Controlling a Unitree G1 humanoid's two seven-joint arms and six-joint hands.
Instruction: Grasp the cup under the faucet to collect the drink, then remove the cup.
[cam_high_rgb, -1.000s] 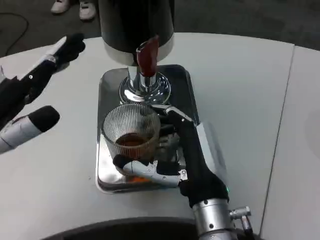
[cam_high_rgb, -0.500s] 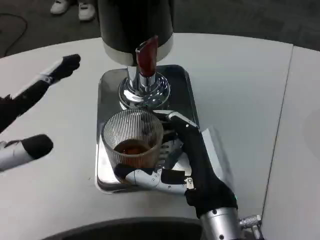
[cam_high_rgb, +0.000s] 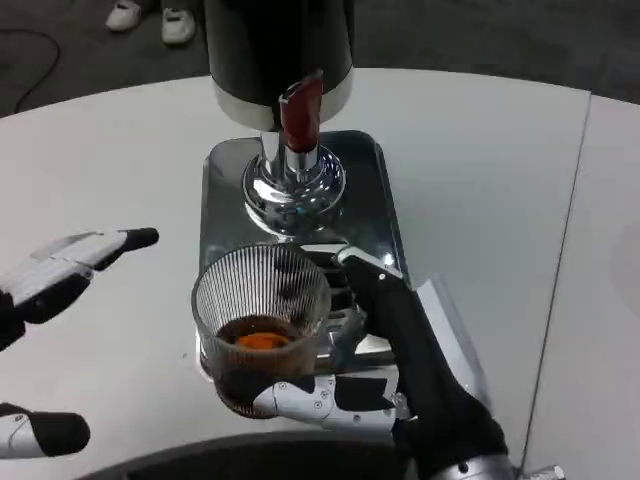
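A ribbed clear glass cup (cam_high_rgb: 261, 320) with brown drink in its bottom is held by my right hand (cam_high_rgb: 385, 350), whose fingers wrap around its far side and base. The cup hangs at the near end of the silver tray (cam_high_rgb: 370, 200), well clear of the chrome faucet (cam_high_rgb: 293, 185) and its red lever (cam_high_rgb: 300, 112) on the black dispenser (cam_high_rgb: 278, 45). My left hand (cam_high_rgb: 60, 275) hovers open over the table at the left, fingers spread, holding nothing.
The white round table (cam_high_rgb: 480, 170) stretches to the right and far left of the tray. A seam (cam_high_rgb: 565, 260) runs down the table at the right. Someone's white shoes (cam_high_rgb: 145, 14) stand on the floor at the back left.
My right hand has drawn the cup toward me, away from the faucet to the tray's near edge. My left hand has dropped from the back left toward the near left.
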